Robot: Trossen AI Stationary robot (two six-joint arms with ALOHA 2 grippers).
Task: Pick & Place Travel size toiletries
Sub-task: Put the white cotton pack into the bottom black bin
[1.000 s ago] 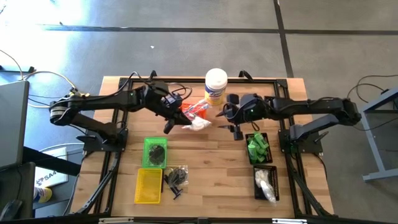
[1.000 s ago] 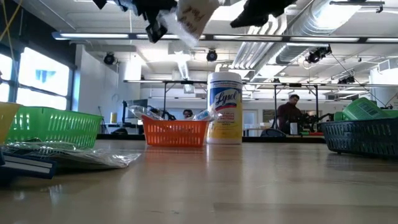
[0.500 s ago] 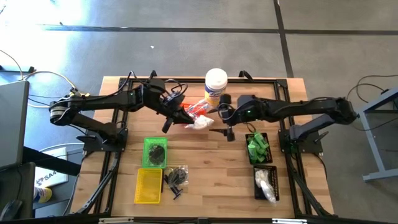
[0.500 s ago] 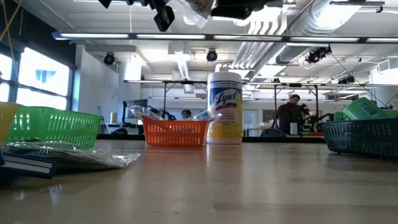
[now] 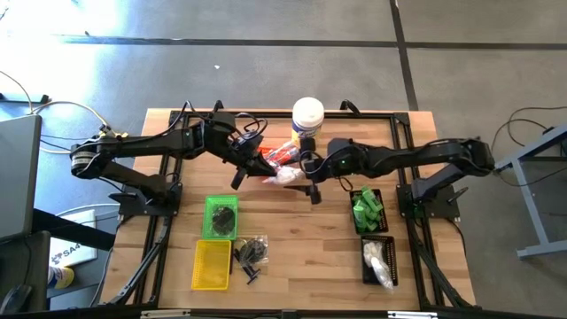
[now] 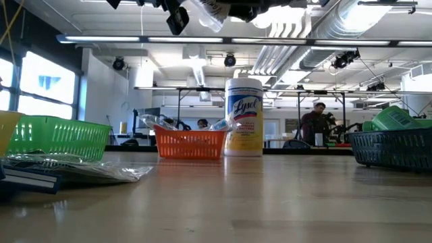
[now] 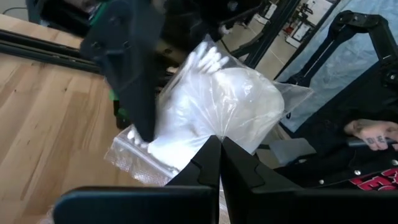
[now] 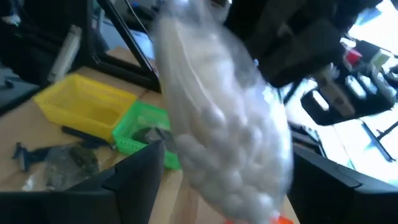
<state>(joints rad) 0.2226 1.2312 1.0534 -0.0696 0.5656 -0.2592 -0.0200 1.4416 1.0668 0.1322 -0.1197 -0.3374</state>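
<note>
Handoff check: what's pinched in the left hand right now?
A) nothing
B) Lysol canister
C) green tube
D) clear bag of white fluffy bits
D: the left hand is shut on the edge of the clear bag of white fluffy bits, held above the table with the open right hand around it.

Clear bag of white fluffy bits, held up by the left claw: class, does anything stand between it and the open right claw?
Nothing visible does. The clear bag hangs from the shut left claw; the right claw is right beside it, jaws open towards it.
</note>
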